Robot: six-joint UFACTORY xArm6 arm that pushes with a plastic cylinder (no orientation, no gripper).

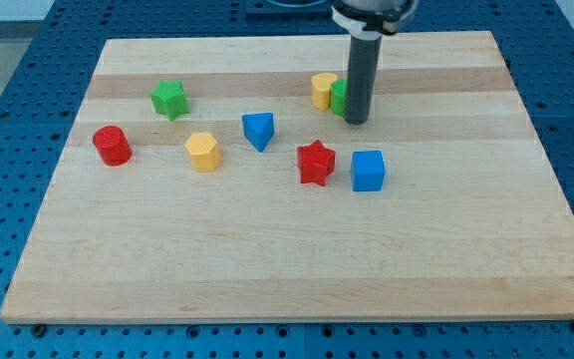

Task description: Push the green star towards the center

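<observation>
My tip touching green block beside yellow block, green star far left, no claw visible

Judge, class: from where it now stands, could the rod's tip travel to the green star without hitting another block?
Probably yes. My tip stands beside a green block and yellow block; the green star sits far toward the view's left, and swinging below those two leaves bare board.
</observation>
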